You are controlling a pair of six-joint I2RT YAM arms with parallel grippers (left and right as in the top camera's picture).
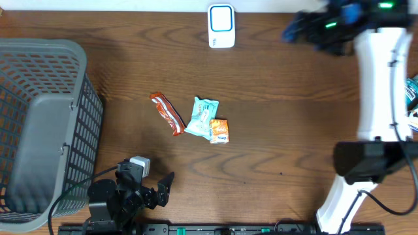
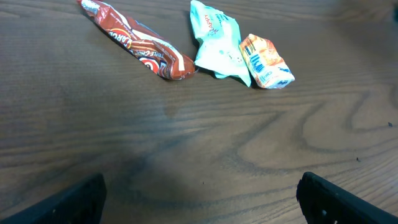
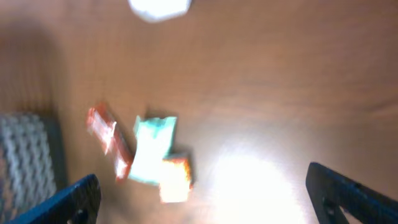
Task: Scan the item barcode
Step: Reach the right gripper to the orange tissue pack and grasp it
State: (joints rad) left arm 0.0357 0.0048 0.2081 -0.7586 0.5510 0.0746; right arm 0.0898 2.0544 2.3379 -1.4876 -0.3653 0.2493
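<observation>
Three snack items lie mid-table: a red-brown wrapper (image 1: 167, 113) (image 2: 140, 43), a teal packet (image 1: 202, 116) (image 2: 217, 40) and a small orange packet (image 1: 219, 130) (image 2: 264, 61) with a barcode patch facing up. A white barcode scanner (image 1: 221, 26) stands at the table's far edge. My left gripper (image 1: 162, 187) (image 2: 202, 199) rests open near the front edge, short of the items, with nothing between its fingers. My right gripper (image 1: 299, 29) (image 3: 205, 199) hangs open and empty high at the back right, blurred. Its view shows the three items (image 3: 152, 152) far below.
A grey mesh basket (image 1: 39, 130) fills the left side of the table. A few more packets (image 1: 411, 91) show at the right edge, behind the white right arm (image 1: 382, 85). Bare wood lies between the items and the scanner.
</observation>
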